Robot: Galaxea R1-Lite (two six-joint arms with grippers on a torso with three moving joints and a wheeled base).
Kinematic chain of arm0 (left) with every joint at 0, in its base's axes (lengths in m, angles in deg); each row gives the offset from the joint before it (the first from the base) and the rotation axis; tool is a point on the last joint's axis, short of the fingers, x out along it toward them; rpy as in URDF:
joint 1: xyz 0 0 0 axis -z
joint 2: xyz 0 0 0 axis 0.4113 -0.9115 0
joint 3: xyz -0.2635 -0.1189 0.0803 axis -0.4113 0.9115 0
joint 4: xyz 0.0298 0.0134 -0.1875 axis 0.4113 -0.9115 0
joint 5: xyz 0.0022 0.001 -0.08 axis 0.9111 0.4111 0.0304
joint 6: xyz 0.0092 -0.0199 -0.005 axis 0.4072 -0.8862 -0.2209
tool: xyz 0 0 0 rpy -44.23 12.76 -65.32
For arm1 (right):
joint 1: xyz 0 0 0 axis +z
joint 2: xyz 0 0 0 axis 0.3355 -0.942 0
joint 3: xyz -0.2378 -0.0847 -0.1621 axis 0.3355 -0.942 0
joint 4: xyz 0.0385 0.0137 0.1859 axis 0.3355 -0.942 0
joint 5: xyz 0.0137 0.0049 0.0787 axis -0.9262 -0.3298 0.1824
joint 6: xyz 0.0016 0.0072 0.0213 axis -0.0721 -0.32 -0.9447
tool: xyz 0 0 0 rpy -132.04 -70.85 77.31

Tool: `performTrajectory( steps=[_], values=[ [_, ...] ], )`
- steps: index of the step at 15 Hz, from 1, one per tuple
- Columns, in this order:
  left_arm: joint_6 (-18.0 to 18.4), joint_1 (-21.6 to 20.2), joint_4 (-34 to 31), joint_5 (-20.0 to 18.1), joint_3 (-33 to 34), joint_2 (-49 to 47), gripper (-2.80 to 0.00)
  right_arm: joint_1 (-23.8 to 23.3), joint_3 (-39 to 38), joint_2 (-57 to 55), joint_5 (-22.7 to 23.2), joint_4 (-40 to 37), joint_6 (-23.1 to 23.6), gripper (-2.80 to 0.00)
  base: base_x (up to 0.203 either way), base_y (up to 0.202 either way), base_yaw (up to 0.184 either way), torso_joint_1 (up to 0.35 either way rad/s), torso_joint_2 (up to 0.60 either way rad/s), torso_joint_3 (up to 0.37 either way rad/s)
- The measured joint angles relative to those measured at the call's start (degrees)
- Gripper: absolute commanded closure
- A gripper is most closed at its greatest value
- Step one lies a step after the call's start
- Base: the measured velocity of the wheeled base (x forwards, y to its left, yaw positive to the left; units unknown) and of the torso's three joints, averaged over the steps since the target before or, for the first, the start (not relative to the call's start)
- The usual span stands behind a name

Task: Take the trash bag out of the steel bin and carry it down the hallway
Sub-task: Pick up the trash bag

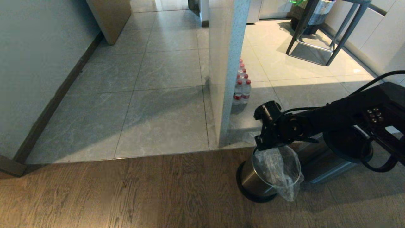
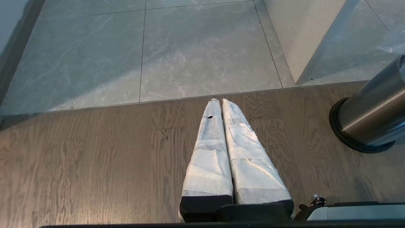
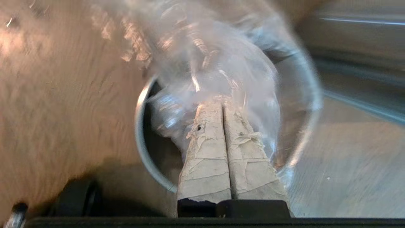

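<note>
My right gripper (image 1: 271,148) hangs over the steel bin (image 1: 253,182), which stands on the wood-plank floor at the lower right. It is shut on the top of the clear, crinkly trash bag (image 1: 281,172). In the right wrist view the fingertips (image 3: 205,110) pinch the trash bag (image 3: 218,66) above the steel bin's round rim (image 3: 139,126). The bag droops across the bin's mouth, and I cannot tell whether its lower end is clear of the rim. The hallway (image 1: 158,95) of grey tiles runs ahead. My left gripper (image 2: 220,100) is shut and empty, parked over the wood floor with the bin (image 2: 373,114) beside it.
A white pillar (image 1: 227,63) stands just beyond the bin, with a pack of red-capped water bottles (image 1: 242,88) at its foot. A steel piece (image 1: 326,164) lies on the floor right of the bin. A stool (image 1: 329,31) and woven basket (image 1: 316,12) are far right. A wall with dark baseboard (image 1: 57,95) runs on the left.
</note>
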Motion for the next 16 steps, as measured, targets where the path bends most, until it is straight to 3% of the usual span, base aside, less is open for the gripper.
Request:
performTrajectory(
  steps=[6,12,14,16],
  values=[
    [0.0,0.0,0.02,-0.02,0.0,0.0,0.0,-1.85,-4.39,1.96,-2.67,6.15,-0.35,0.0,0.0,0.0,0.0,0.0,0.0,0.0],
    [0.0,0.0,0.02,-0.02,0.0,0.0,0.0,-6.62,-13.84,15.73,12.3,2.68,-0.58,0.0,0.0,0.0,0.0,0.0,0.0,0.0],
    [0.0,0.0,0.02,-0.01,0.0,0.0,0.0,-11.18,-19.16,22.36,19.39,0.93,-0.85,0.0,0.0,0.0,0.0,0.0,0.0,0.0],
    [0.0,0.0,0.02,-0.02,0.0,0.0,0.0,-18.29,-24.15,26.91,23.67,0.24,-1.18,0.0,0.0,0.0,0.0,0.0,0.0,0.0]
  ],
)
